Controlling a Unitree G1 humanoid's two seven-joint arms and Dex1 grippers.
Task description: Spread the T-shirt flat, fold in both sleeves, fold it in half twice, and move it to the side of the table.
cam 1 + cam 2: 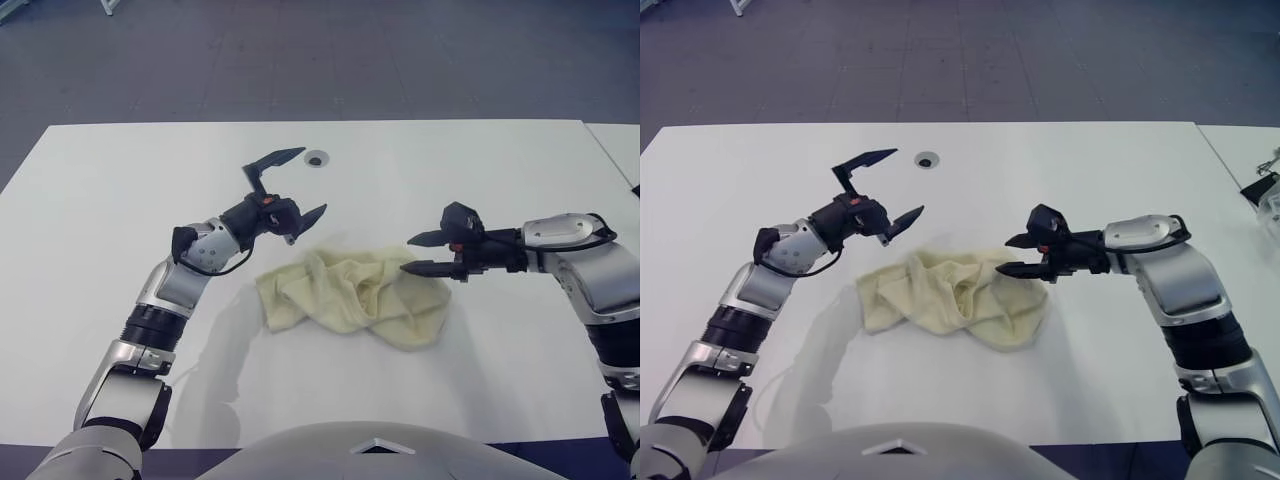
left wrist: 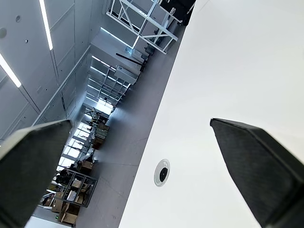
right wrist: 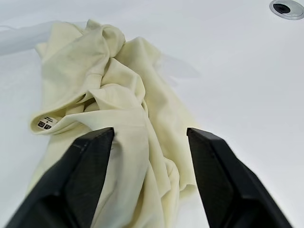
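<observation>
T-shirt (image 1: 350, 300) crumpled on table (image 1: 120, 200); left hand (image 1: 311, 180) released beside, right hand (image 1: 407, 255) released at edge; grommet (image 1: 317, 158) beyond.

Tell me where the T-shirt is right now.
In the eye views the T-shirt lies crumpled near the middle of the white table; the open right gripper is at its right edge, the open left gripper beyond its far left corner.

Plain pale-yellow T-shirt (image 1: 350, 300), white neck label (image 3: 44, 123) with perhaps dark marks, white table (image 1: 120, 200), dark grey floor (image 1: 400, 60)
</observation>
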